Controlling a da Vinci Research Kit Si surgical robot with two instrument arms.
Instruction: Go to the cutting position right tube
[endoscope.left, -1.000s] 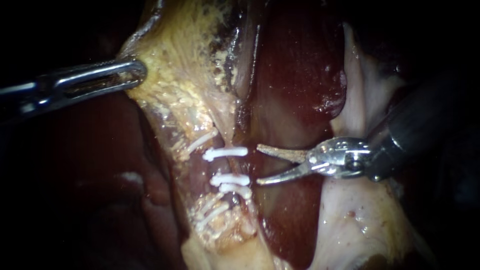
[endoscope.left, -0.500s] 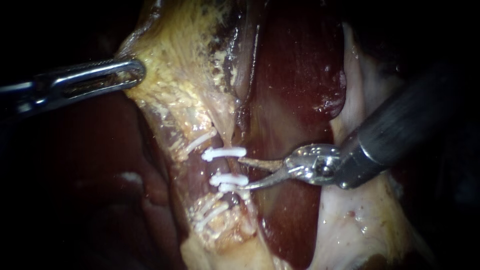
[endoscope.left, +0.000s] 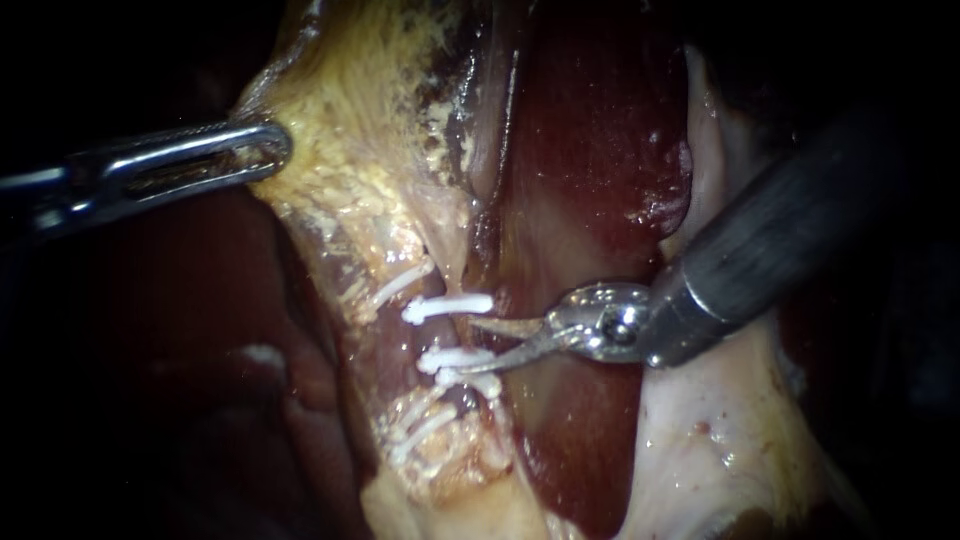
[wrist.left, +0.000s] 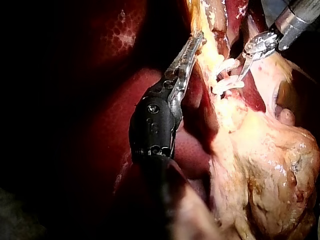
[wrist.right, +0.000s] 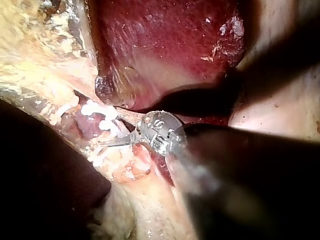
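The right instrument's end effector (endoscope.left: 475, 343), released with blades parted on nothing, has the right tube (endoscope.left: 452, 333) just ahead of its tips, lying crosswise to them between white clips (endoscope.left: 450, 305) (the left instrument (endoscope.left: 262, 150) sits well apart), so a short straight advance should straddle it.

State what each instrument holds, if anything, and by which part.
The left instrument grips the yellowish tissue by its edge, jaws shut on it. The right instrument holds nothing: its jaws stand open at the clipped right tube.
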